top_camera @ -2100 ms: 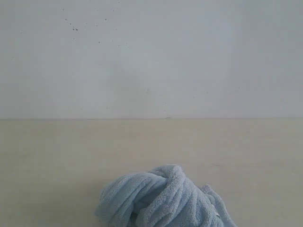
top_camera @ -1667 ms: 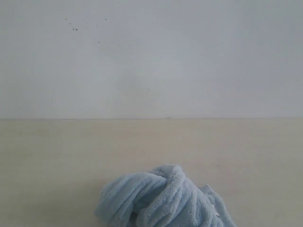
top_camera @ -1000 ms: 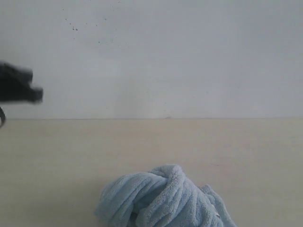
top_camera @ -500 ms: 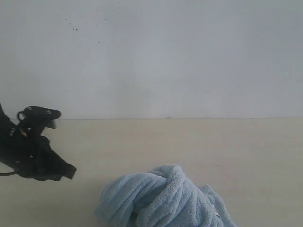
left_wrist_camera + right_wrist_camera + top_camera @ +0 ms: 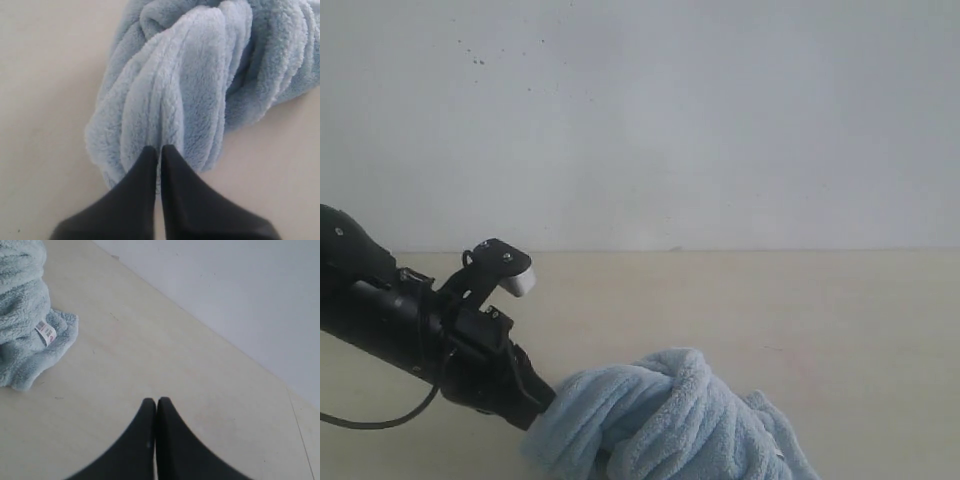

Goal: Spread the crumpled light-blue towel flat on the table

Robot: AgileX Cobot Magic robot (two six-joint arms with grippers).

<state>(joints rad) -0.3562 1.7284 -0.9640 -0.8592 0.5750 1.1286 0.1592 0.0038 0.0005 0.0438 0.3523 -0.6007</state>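
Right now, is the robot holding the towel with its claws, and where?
Nothing is held. The left gripper is shut, with its tips above an outer fold of the towel. The right gripper is shut over the table.

— How does the left arm sit?
— The black, jointed left arm (image 5: 410, 330) reaches in from the left edge of the exterior view and slants down toward the middle. A small black bracket (image 5: 505, 262) with a white end stands up from its wrist, and a thin black cable (image 5: 380, 424) loops beneath.
— And the left gripper (image 5: 159, 148)?
— Its two dark, tapered fingers (image 5: 135, 195) are nearly together, with a thin gap.
— The right gripper (image 5: 156, 400)?
— It shows only in its own wrist view, with its dark fingers (image 5: 175, 445) closed tip to tip.
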